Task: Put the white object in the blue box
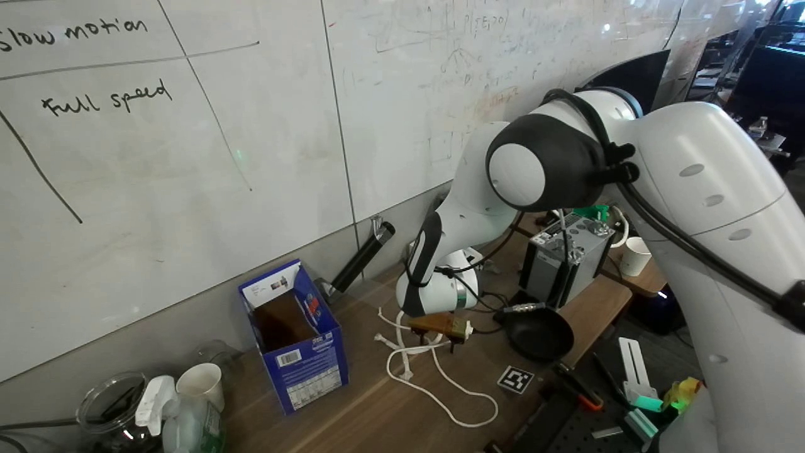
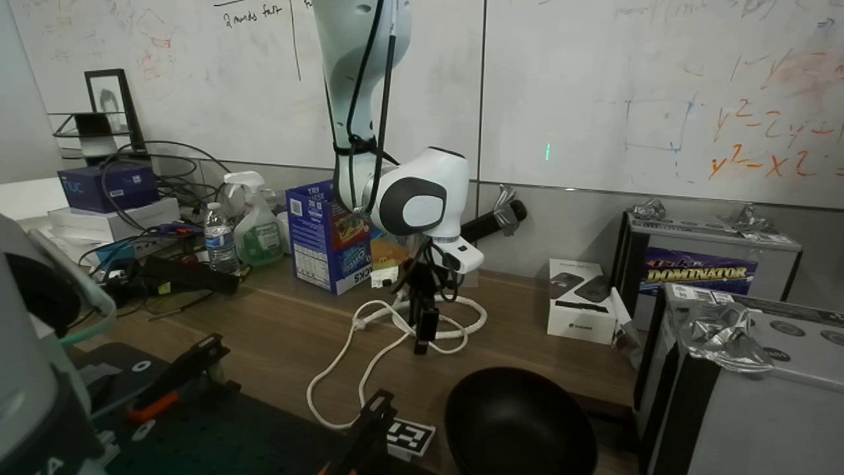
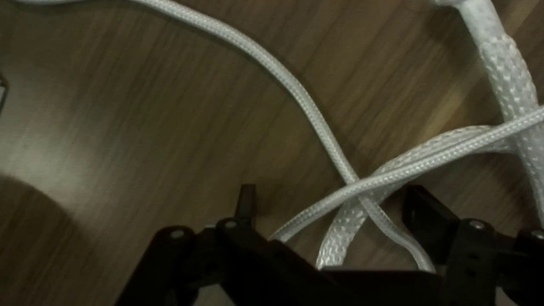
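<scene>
Two dark fingers of my gripper stand wide apart, and they have hold of nothing. Strands of the white rope cross in the gap that I see between them in the wrist view; whether a finger touches them, I cannot tell. The rope lies in loose loops on the wooden table, near the blue box and outside of it. This box stands upright with its top open. It carries a barcode and a white panel of print, too small for me to read; in an exterior view the word "TRY" is legible at its top. On the whiteboard is written "Slow motion" and, below it, "Full speed". In an exterior view I read also, in orange, "y² − 2y +", which runs out of view. A purple label on a grey case says "DOMINATOR", and a small dark-blue carton shows "nuc". The spray bottle has a label whose words are too blurred for me.
</scene>
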Robot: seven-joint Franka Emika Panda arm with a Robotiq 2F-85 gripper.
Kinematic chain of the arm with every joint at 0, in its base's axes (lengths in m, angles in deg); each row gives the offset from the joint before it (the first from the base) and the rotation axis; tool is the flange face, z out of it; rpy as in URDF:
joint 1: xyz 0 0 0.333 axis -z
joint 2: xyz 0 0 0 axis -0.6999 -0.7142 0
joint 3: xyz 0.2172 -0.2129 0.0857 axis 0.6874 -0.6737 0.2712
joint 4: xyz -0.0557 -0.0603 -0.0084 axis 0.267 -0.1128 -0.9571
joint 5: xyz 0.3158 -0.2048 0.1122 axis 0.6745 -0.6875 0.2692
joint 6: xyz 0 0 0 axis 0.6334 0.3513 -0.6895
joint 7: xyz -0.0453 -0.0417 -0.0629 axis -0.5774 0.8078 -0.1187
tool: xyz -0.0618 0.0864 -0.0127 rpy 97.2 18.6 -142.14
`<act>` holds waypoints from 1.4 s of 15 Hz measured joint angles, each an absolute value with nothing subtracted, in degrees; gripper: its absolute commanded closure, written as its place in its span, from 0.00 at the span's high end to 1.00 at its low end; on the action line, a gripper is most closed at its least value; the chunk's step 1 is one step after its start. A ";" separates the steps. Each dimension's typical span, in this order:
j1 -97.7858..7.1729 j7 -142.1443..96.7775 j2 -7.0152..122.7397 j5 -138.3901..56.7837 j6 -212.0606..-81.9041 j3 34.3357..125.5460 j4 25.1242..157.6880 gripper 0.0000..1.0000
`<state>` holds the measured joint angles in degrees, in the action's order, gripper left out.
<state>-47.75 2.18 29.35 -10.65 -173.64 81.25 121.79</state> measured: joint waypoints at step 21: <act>-46.25 -2.01 36.75 -14.33 -171.97 81.12 119.71 0.07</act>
